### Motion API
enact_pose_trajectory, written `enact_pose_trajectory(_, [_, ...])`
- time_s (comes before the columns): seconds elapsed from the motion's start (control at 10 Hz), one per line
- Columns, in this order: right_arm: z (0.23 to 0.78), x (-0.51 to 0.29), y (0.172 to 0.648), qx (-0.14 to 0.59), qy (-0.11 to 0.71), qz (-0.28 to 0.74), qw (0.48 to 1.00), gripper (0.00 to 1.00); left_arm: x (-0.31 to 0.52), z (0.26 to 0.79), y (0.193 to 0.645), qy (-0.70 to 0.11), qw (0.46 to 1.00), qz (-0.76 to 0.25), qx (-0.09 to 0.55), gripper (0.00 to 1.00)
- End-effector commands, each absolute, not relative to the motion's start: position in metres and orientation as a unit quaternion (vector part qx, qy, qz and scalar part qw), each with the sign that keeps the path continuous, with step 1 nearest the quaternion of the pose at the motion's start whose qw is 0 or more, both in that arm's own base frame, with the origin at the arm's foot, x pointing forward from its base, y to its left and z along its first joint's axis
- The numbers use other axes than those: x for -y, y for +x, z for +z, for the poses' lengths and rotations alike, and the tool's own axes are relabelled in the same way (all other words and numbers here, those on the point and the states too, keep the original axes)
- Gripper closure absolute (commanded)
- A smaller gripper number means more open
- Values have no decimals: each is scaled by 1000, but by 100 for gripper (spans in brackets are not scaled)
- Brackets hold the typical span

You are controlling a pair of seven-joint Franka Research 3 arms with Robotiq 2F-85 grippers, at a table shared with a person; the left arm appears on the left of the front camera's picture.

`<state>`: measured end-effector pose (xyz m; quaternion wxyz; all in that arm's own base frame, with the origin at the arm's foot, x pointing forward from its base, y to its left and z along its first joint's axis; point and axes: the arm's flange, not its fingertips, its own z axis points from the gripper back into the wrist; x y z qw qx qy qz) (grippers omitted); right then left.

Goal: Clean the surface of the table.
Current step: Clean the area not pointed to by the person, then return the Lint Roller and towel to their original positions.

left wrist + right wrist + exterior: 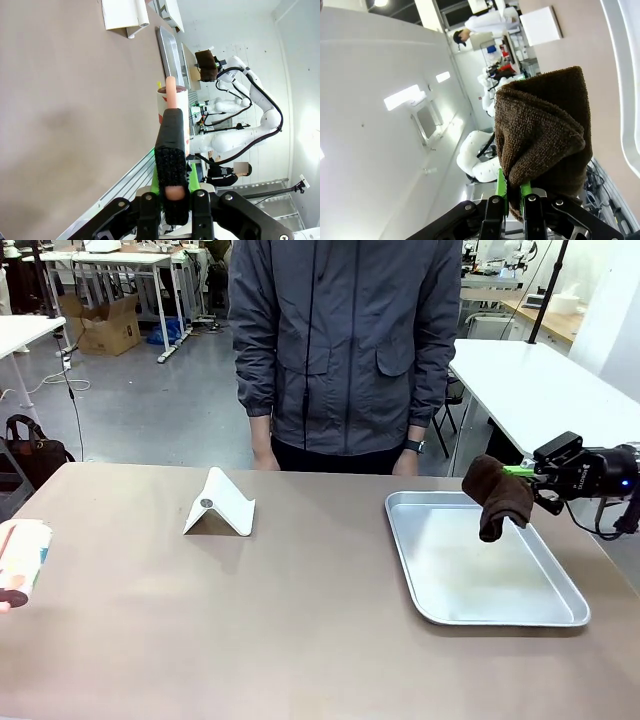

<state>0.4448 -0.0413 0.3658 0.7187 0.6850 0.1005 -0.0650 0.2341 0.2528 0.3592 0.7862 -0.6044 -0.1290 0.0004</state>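
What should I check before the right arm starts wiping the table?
1. Cloth grip: right gripper shut on the brown cloth: ok.
2. Cloth over bare table: not ok, it hangs above the silver tray.
3. Other arm: left gripper shut on a black-handled mug: ok.
4. Wiping path: not ok, the white stand sits mid-table.
5. Person's hands off the tabletop: ok.
6. Where the dirt is: cannot tell.

Bright, even; wrist edges perhaps warped.
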Motion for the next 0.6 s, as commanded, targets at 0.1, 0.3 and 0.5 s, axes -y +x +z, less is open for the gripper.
enact_pose_trajectory(0.1, [371, 42, 447, -101, 681, -57, 723, 100, -251, 362, 232, -605, 785, -1, 131, 77])
enact_pose_trajectory(0.3, [371, 42, 447, -101, 681, -57, 723, 100, -251, 362, 232, -605, 785, -1, 131, 77])
enact_pose_trajectory(0.5, [371, 42, 447, -101, 681, -57, 723, 100, -251, 362, 232, -605, 785, -1, 131, 77])
